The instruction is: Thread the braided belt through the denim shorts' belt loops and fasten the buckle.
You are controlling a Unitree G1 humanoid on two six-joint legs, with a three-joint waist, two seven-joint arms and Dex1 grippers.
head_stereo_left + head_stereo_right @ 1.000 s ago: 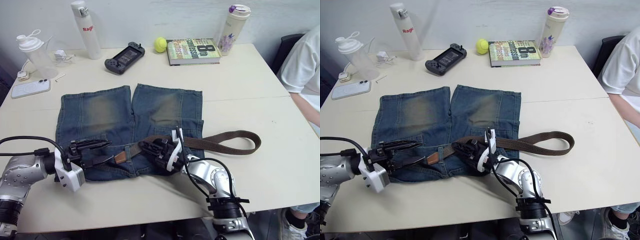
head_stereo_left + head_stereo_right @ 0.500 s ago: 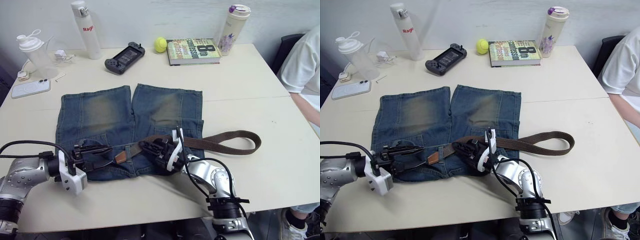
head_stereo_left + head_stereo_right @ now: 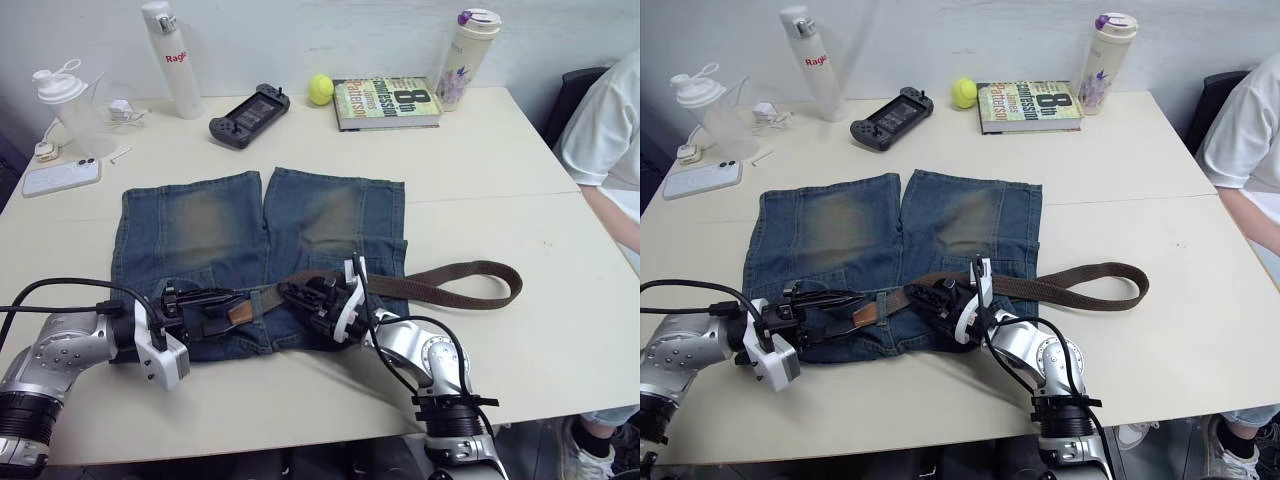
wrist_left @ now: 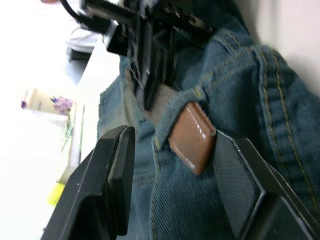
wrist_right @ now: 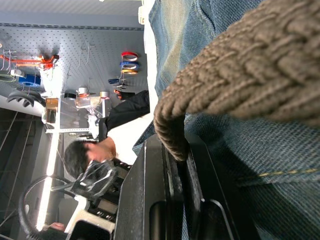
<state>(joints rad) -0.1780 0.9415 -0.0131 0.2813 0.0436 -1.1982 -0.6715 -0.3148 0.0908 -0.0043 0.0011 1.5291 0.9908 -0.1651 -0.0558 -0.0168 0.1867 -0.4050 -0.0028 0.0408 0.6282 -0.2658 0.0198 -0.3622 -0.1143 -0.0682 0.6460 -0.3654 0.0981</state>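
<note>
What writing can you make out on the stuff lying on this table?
"Ragi", in red on the white bottle; the last letter is unsure.
"8th Confession" and "James Patterson" on the book, partly guessed, since the print is small.
The floral tumbler bears a pattern; no words are readable.

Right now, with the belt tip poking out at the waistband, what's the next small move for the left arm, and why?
Probably close the left gripper on the leather tip of the braided belt and pull. Its fingers are open on either side of that tip, which has emerged from a belt loop on the denim shorts, while the right gripper pinches the belt behind it.
</note>
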